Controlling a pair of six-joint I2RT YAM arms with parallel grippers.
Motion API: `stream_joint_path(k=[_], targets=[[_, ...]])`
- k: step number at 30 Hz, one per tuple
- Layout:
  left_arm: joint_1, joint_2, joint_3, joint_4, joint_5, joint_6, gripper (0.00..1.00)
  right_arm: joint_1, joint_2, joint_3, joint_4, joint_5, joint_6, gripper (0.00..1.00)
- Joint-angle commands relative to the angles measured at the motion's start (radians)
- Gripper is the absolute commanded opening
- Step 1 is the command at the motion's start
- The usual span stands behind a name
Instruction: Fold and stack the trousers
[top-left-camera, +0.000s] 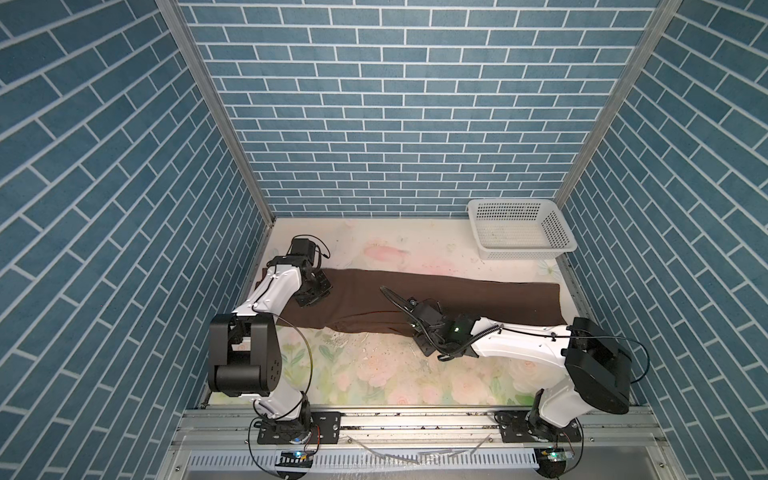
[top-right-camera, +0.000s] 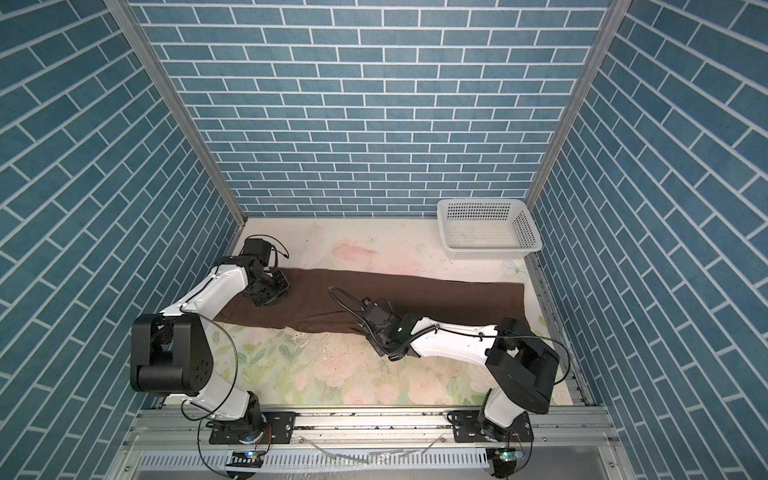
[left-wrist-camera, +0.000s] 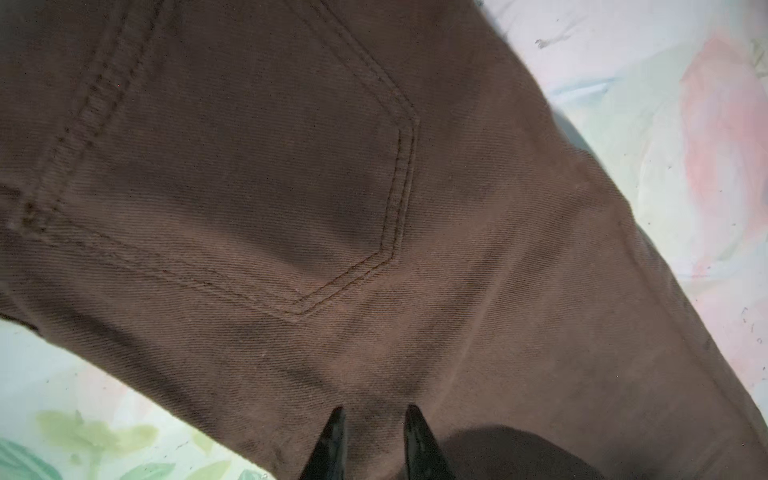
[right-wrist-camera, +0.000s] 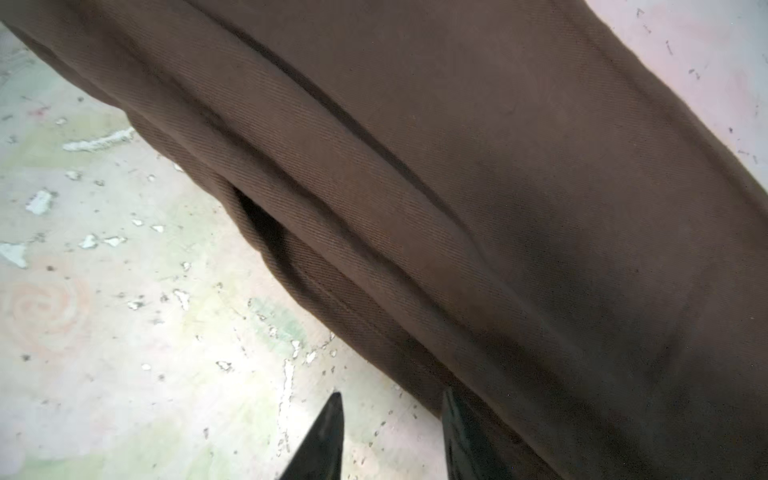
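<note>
Left hand (left-wrist-camera: 376, 419) slightly parted, right hand (right-wrist-camera: 390, 405) wider; neither grips anything.
I see the trousers (top-left-camera: 478, 295) lying flat lengthwise across the counter (top-left-camera: 374, 374), waist end at the left. My left hand hangs over the seat beside the back pocket (left-wrist-camera: 249, 187); my right straddles the near edge of a leg, one finger (right-wrist-camera: 328, 432) over bare counter. The basket (top-left-camera: 525, 252) sits in the far right corner, well apart.
</note>
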Motion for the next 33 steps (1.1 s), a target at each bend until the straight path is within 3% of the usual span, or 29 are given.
stream_joint_path(k=[1, 7, 17, 28, 30, 33], targets=[[0.022, -0.033, -0.050, 0.019, 0.009, 0.009, 0.28, -0.009, 0.036, 0.007, -0.025, 0.031, -0.014, 0.42], [0.057, -0.027, -0.087, 0.052, 0.053, 0.005, 0.29, -0.053, 0.056, 0.039, -0.035, -0.050, -0.056, 0.46], [0.071, 0.031, -0.062, 0.078, 0.082, -0.006, 0.29, -0.071, 0.150, 0.180, -0.087, -0.039, -0.097, 0.49], [0.122, 0.025, -0.075, 0.060, 0.106, 0.013, 0.30, -0.091, 0.221, 0.228, -0.079, -0.215, -0.135, 0.53], [0.136, 0.018, -0.090, 0.060, 0.108, 0.013, 0.30, -0.094, 0.234, 0.228, -0.074, -0.209, -0.125, 0.50], [0.148, 0.002, -0.103, 0.065, 0.116, 0.017, 0.30, -0.111, 0.229, 0.224, -0.066, -0.188, -0.105, 0.39]])
